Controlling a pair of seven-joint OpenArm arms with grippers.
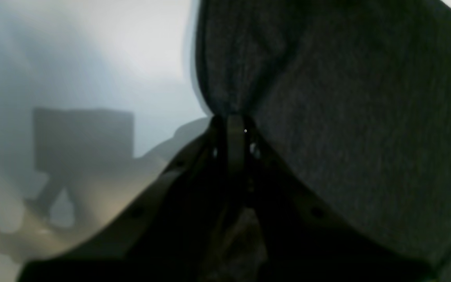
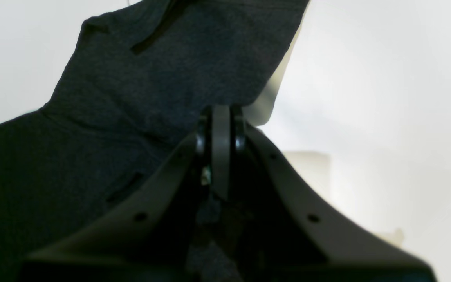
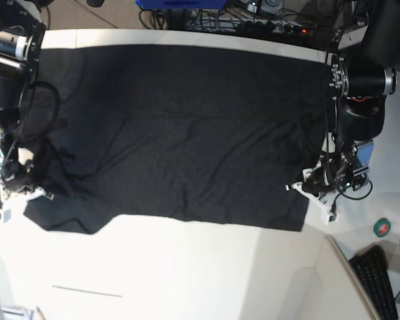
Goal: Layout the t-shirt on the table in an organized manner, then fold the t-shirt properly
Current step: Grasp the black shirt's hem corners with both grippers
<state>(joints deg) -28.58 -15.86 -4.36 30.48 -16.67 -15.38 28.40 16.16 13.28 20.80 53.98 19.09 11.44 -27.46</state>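
Item one, the t-shirt [image 3: 180, 133]: black cloth spread wide across the far half of the table [image 3: 187, 273], plain side up with no print showing, its far edge running along the table's far rim and its near hem lying uneven, rumpled toward the corner on the base view's left. Item two, my left gripper [image 1: 235, 121]: fingers drawn together to a narrow close, with dark heathered fabric of the t-shirt [image 1: 347, 117] bunched right at the tips and rising away from them; in the base view this gripper [image 3: 315, 181] sits at the shirt's near corner on that view's right, at the cloth's side edge. Item three, my right gripper [image 2: 220, 117]: likewise pinched tight, a fold of the t-shirt [image 2: 151, 86] gathered at its tips and draping off to one side; in the base view it [image 3: 28, 185] sits at the opposite near corner, where the cloth is creased and pulled into folds. Item four, the table surface: off-white, bare in front of the shirt, with a thin seam line [image 3: 87, 291] near the front edge. Item five, a keyboard [image 3: 377, 280] beyond the table's curved edge, well apart from the shirt.
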